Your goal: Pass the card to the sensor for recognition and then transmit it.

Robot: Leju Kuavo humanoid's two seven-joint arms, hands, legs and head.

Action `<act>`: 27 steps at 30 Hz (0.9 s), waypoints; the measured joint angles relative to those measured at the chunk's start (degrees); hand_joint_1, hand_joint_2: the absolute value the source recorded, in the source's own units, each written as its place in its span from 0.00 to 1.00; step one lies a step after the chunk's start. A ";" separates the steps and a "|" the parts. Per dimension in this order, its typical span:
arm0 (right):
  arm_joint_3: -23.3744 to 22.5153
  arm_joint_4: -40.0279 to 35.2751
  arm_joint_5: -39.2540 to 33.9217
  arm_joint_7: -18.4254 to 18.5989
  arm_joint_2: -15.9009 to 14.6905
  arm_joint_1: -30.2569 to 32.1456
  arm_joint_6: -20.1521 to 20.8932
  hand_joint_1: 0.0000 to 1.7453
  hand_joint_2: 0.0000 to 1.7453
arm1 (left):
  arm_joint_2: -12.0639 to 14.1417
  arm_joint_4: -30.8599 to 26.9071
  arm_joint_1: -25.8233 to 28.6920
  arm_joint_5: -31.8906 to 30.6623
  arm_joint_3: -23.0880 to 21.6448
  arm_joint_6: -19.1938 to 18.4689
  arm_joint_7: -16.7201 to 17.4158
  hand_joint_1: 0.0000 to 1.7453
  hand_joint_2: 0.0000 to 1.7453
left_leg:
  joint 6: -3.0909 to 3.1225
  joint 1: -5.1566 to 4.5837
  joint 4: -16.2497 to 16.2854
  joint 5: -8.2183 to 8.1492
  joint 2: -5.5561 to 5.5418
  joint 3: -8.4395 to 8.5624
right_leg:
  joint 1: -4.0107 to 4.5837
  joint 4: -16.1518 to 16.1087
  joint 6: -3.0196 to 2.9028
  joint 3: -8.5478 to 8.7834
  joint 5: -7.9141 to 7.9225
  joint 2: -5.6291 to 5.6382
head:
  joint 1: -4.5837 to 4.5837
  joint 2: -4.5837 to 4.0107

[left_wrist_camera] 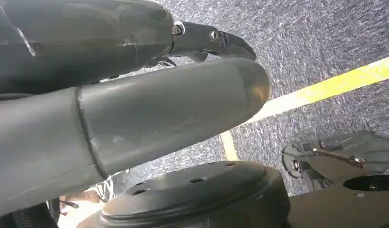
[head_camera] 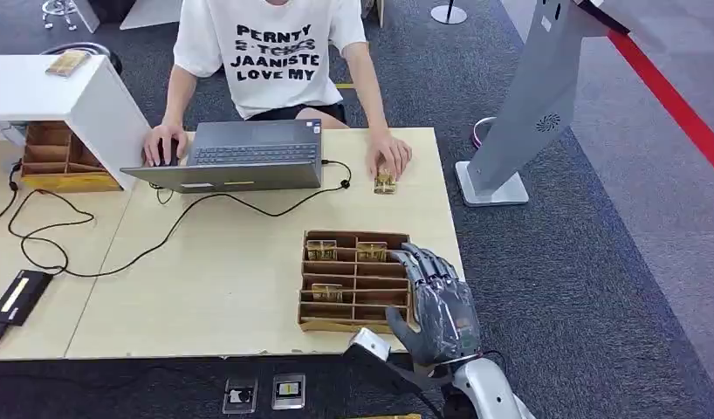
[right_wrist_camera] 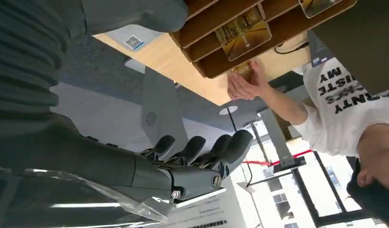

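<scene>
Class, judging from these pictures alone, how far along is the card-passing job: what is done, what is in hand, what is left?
Done: apparently nothing; cards sit in the wooden tray. In hand: the right hand hovers open at the tray's right edge, holding nothing. Left: picking a card, presenting it to a sensor, handing it on. A person's hand rests on another card.

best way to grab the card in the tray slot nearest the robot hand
Pinch the card's exposed upper edge from above. It stands in a back-row slot of the tray, with dividers walling its sides, so probably only the top is free. The right robot hand sits beside the tray.
</scene>
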 joint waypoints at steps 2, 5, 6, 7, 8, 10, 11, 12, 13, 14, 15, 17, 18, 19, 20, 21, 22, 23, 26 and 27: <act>0.02 0.00 0.77 0.07 0.00 -0.06 0.59 0.24 1.00 | 0.00 0.00 0.00 0.00 0.00 0.00 0.00 0.00 0.00 | 0.00 0.00 0.00 0.00 0.00 0.00 | 0.00 0.00 0.00 0.00 0.00 0.00 | 0.00 0.00; 0.20 0.00 2.07 0.35 0.13 -0.27 1.11 0.23 1.00 | 0.00 0.00 0.00 0.00 0.00 0.00 0.00 0.00 0.00 | 0.00 0.00 0.00 0.00 0.00 0.00 | 0.00 0.00 0.00 0.00 0.00 0.00 | 0.00 0.00; 0.26 0.00 2.36 0.46 0.15 -0.32 1.22 0.23 1.00 | 0.00 0.00 -0.01 0.00 0.00 0.00 0.00 0.00 0.00 | 0.00 0.00 0.00 0.00 0.00 0.00 | 0.00 0.00 0.00 0.00 0.00 0.00 | 0.00 0.00; 0.35 0.00 2.64 0.52 0.15 -0.38 1.35 0.23 1.00 | 0.00 0.00 0.00 -0.04 0.00 0.00 0.00 0.00 0.00 | 0.00 0.00 0.00 0.00 0.00 0.00 | 0.00 0.00 0.00 0.00 0.00 0.00 | 0.00 0.00; 0.44 0.00 2.86 0.61 0.15 -0.43 1.42 0.23 1.00 | 0.00 0.00 -0.01 -0.11 0.00 0.00 0.00 0.00 0.00 | 0.00 0.00 0.00 0.00 0.00 0.00 | 0.00 0.00 0.00 0.00 0.00 0.00 | 0.00 0.00; 0.66 0.02 3.17 0.63 0.17 -0.52 1.62 0.24 1.00 | 0.00 0.00 -0.01 -0.15 0.00 0.00 0.00 0.00 0.00 | 0.00 0.00 0.00 0.00 0.00 0.00 | 0.00 0.00 0.00 0.00 0.00 0.00 | 0.00 0.00; 0.79 0.02 3.26 0.63 0.17 -0.55 1.68 0.26 1.00 | 0.00 0.00 -0.01 -0.15 0.00 0.00 0.00 0.00 0.00 | 0.00 0.00 0.00 0.00 0.00 0.00 | 0.00 0.00 0.00 0.00 0.00 0.00 | 0.00 0.00; 0.85 0.02 3.30 0.63 0.20 -0.56 1.77 0.29 1.00 | 0.00 0.00 -0.01 -0.18 0.00 -0.02 0.00 0.00 0.00 | 0.00 0.00 0.00 0.00 0.00 -0.01 | 0.00 0.00 0.00 0.00 0.00 0.00 | 0.00 0.00; 0.96 0.04 3.35 0.68 0.26 -0.57 1.95 0.35 1.00 | 0.00 0.00 -0.01 -0.20 0.00 -0.02 0.00 0.00 0.00 | 0.00 0.00 0.00 0.00 0.00 0.00 | 0.00 0.00 0.00 0.00 0.00 0.00 | 0.00 0.00; 1.07 0.09 3.41 0.72 0.33 -0.58 2.06 0.36 1.00 | 0.00 0.00 -0.01 -0.22 0.00 -0.02 0.00 0.00 0.00 | 0.00 0.00 0.00 0.00 0.00 -0.01 | 0.00 0.00 0.00 0.00 0.00 0.00 | 0.00 0.00; 1.16 0.15 3.43 0.72 0.42 -0.58 2.10 0.37 1.00 | 0.00 0.00 -0.01 -0.24 0.00 -0.04 0.00 0.00 0.00 | 0.00 0.00 0.00 0.00 0.00 -0.01 | 0.00 0.00 0.00 0.00 0.00 0.00 | 0.00 0.00; 1.40 0.17 3.48 0.74 0.48 -0.58 2.34 0.40 1.00 | 0.00 0.00 -0.01 -0.29 0.00 -0.09 0.00 0.00 0.00 | 0.00 0.00 0.00 0.00 0.00 -0.01 | 0.00 0.00 0.00 0.00 0.00 0.00 | 0.00 0.00; 1.49 0.20 3.45 0.74 0.48 -0.58 2.67 0.38 1.00 | 0.00 0.00 -0.01 -0.29 0.00 -0.11 0.00 0.00 0.00 | 0.00 0.00 0.00 0.00 0.00 -0.01 | 0.00 0.00 0.00 0.00 0.00 0.00 | 0.00 0.00; 1.57 0.24 3.41 0.74 0.50 -0.58 2.86 0.39 1.00 | 0.00 0.00 -0.01 -0.29 0.00 -0.11 0.00 0.00 0.00 | 0.00 0.00 0.00 0.00 0.00 -0.01 | 0.00 0.00 0.00 0.00 0.00 0.00 | 0.00 0.00; 1.62 0.31 3.39 0.72 0.59 -0.58 3.10 0.39 1.00 | 0.00 0.00 -0.01 -0.29 0.00 -0.11 0.00 0.00 0.00 | 0.00 0.00 0.00 0.00 0.00 -0.01 | 0.00 0.00 0.00 0.00 0.00 0.00 | 0.00 0.00; 1.64 0.35 3.39 0.68 0.66 -0.58 3.32 0.39 1.00 | 0.00 0.00 -0.01 -0.26 0.00 -0.09 0.00 0.00 0.00 | 0.00 0.00 0.00 0.00 0.00 -0.01 | 0.00 0.00 0.00 0.00 0.00 0.00 | 0.00 0.00; 1.73 0.37 3.37 0.59 0.72 -0.59 3.50 0.39 1.00 | 0.00 0.00 -0.02 -0.22 0.00 -0.09 0.00 0.00 0.00 | 0.00 0.00 0.00 0.00 0.00 -0.01 | 0.00 0.00 0.00 0.00 0.00 0.00 | -0.02 0.00; 1.81 0.39 3.30 0.59 0.79 -0.59 3.61 0.38 1.00 | 0.00 0.00 -0.02 -0.20 0.00 -0.09 0.00 0.00 0.00 | 0.00 0.00 0.00 0.00 0.00 -0.01 | 0.00 0.00 0.00 0.00 0.00 0.00 | 0.02 0.00; 2.36 0.63 3.24 0.59 0.98 -0.65 3.80 0.35 1.00 | 0.00 0.00 -0.02 -0.15 0.00 -0.09 0.00 0.00 0.00 | 0.00 0.00 0.00 0.00 0.00 -0.01 | 0.00 0.00 0.00 0.00 0.00 0.00 | 0.00 0.00; 2.51 0.68 3.21 0.57 0.98 -0.66 3.83 0.35 1.00 | 0.00 0.00 -0.02 -0.15 0.00 -0.09 0.00 0.00 0.00 | 0.00 0.00 0.00 0.00 0.00 -0.01 | 0.00 0.00 0.00 0.00 0.00 0.00 | -0.02 0.00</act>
